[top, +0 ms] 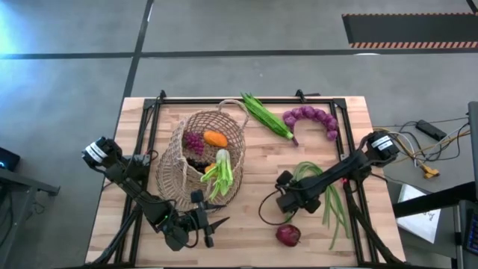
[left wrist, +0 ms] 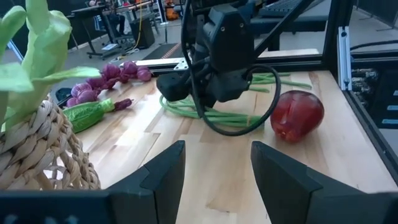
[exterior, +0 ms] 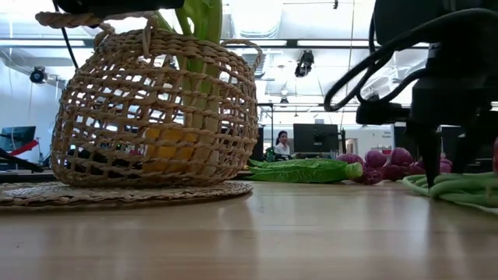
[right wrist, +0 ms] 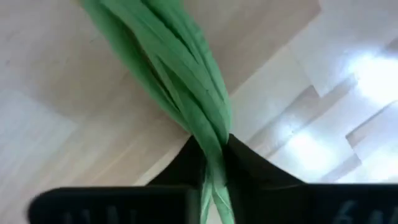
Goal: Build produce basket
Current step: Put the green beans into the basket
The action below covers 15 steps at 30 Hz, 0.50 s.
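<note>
Nearest you, the left gripper (top: 211, 230) hangs with fingers spread, empty, just beside the basket's (top: 173, 161) near rim. A red onion (top: 288, 235) lies right of it. Your right gripper (top: 290, 202) has clenched on the green beans (top: 330, 200). Farther off lie a bumpy green gourd and purple onions (top: 314, 117).

Both arms are dark, almost black, built of slim links joined by chunky rounded housings. Each base joint carries a pale grey ring. The left gripper (top: 211, 228) ends in two tapered black fingers (left wrist: 163, 177) with flat, angled faces. The right gripper (top: 285, 200) sits on a boxy black wrist block, and a thick black cable (left wrist: 264, 112) loops out from it.
</note>
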{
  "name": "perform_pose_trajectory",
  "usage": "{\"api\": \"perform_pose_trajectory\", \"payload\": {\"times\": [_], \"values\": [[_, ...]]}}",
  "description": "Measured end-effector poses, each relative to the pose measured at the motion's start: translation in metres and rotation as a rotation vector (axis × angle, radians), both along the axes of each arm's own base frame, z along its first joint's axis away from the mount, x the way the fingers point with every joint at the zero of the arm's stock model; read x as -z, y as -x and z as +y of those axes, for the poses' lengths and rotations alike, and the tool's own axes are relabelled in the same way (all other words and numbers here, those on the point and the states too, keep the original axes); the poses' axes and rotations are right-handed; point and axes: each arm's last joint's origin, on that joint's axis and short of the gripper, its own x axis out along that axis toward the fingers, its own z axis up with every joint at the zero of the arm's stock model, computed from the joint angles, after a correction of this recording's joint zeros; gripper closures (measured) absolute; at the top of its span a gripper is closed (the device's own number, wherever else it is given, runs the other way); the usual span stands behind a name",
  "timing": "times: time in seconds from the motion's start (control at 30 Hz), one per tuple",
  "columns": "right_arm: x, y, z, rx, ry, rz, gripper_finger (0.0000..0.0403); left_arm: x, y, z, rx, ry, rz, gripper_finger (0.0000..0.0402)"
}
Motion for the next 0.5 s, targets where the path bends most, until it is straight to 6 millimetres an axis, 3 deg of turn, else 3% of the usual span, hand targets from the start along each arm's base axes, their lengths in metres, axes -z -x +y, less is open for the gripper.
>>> {"api": "perform_pose_trajectory", "payload": {"times": [0.17,0.3,0.5], "values": [[-0.022,-0.005,0.000,0.095,-0.011,-0.103,0.0380,-0.002,-0.001,-0.001,0.006,-0.017,-0.001,0.0233],[-0.055,-0.006,-0.003,0.199,0.037,-0.308,0.0380,-0.010,-0.004,-0.002,0.021,-0.069,-0.032,0.0233],[-0.088,0.003,-0.010,0.344,0.085,-0.542,0.0380,-0.021,-0.015,0.007,0.023,-0.098,-0.096,0.0233]]}}
